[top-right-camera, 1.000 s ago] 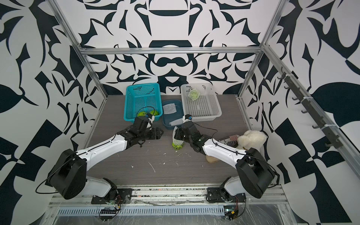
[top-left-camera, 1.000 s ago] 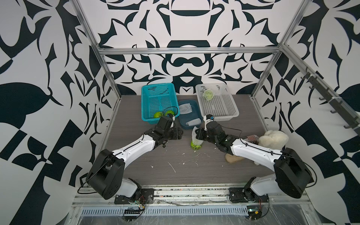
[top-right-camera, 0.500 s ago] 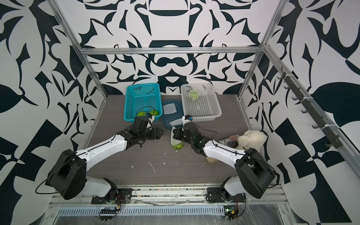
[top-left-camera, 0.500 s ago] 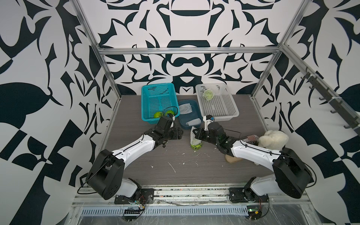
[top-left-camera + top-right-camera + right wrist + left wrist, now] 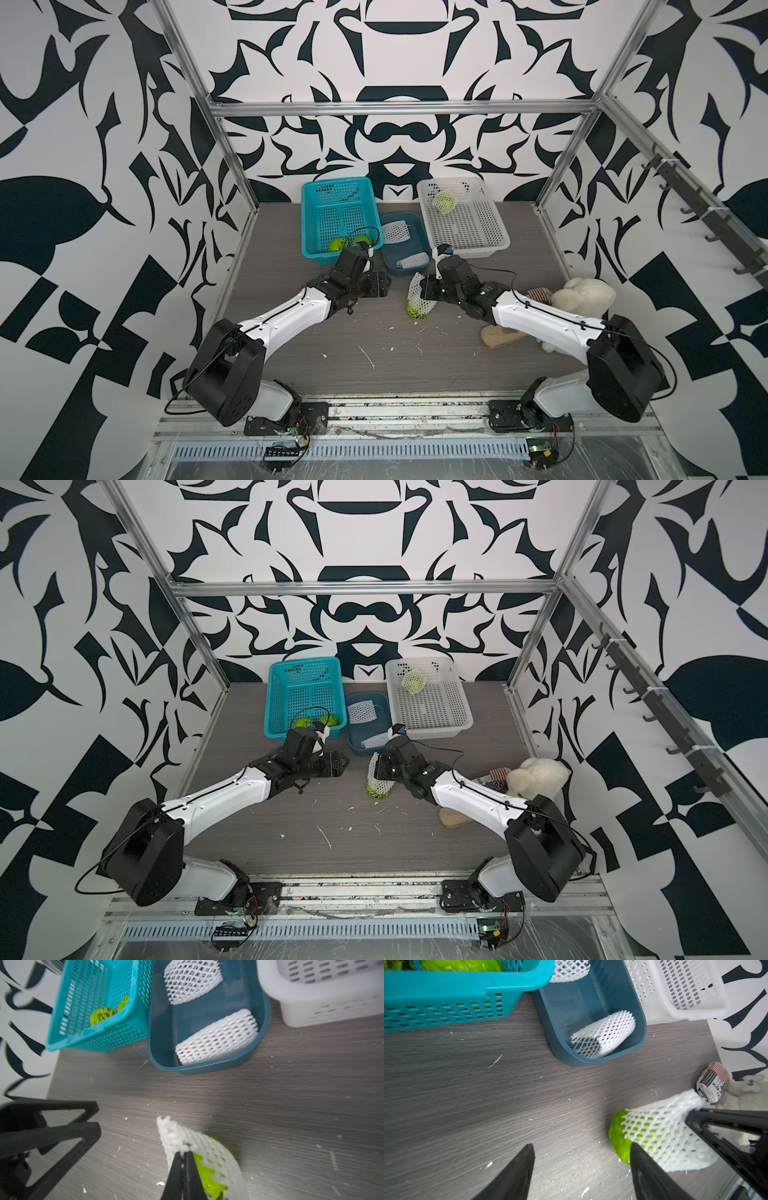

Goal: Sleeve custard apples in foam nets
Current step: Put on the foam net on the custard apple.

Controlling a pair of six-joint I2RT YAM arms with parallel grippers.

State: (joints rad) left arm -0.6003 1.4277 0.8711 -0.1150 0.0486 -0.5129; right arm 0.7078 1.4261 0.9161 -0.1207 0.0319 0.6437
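Both top views: right pincer [image 5: 420,287] clenched on a foam net [image 5: 417,296] half over a custard apple [image 5: 415,311] mid-desk [image 5: 374,336], blue tray [image 5: 405,272] with spare nets [image 5: 412,261] just beyond; left wrist: left pincer [image 5: 581,1147] released beside the apple; right wrist: jaws pinch the net's edge.

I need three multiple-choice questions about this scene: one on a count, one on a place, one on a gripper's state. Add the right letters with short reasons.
1. Foam nets lying in the dark blue tub: A one; B two; C four.
2. The sleeved custard apple that no gripper touches lies in: A the teal basket; B the tub; C the white basket.
3. The right gripper is: A wide open; B shut on nothing; C shut on a net.
1 B: two white sleeves show inside. 2 C: it rests near that basket's far wall, not in the teal basket. 3 C: its jaws pinch the net's rim.
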